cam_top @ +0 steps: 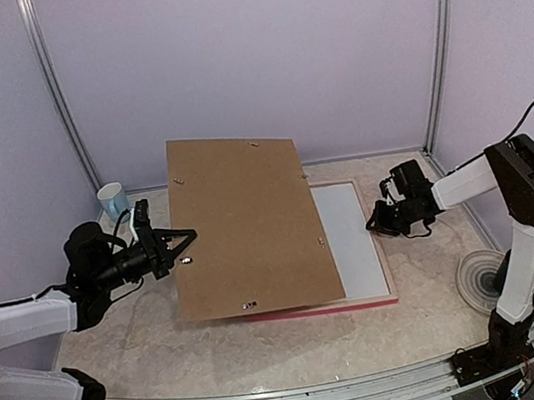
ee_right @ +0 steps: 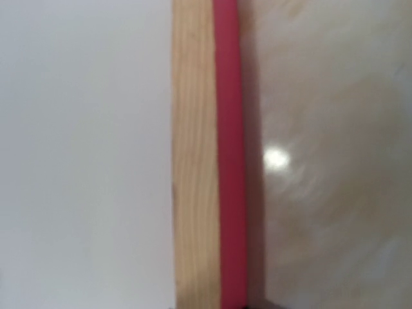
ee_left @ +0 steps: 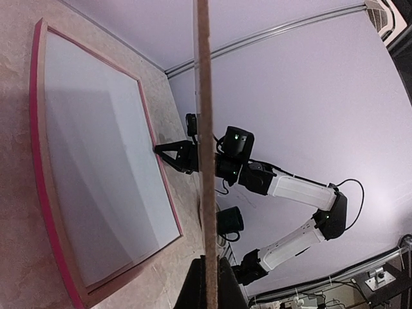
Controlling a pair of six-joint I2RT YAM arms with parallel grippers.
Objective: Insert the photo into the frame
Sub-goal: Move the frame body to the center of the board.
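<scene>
Enclosure with plain lilac walls (cam_top: 255,51) and aluminium uprights (cam_top: 61,100) at the far corners. Beige marble-patterned table (cam_top: 269,346) with a metal rail (cam_top: 306,395) along its near edge. Soft, even light leaves a small glare spot (ee_right: 275,158) on the tabletop.

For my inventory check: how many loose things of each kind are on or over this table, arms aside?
Brown flat backing board: 1
Pink-fronted pale wood rectangular frame: 1
White flat sheet in the frame: 1
Pale blue cup: 1
Round white disc: 1
Dark mug: 1
Total: 6
</scene>
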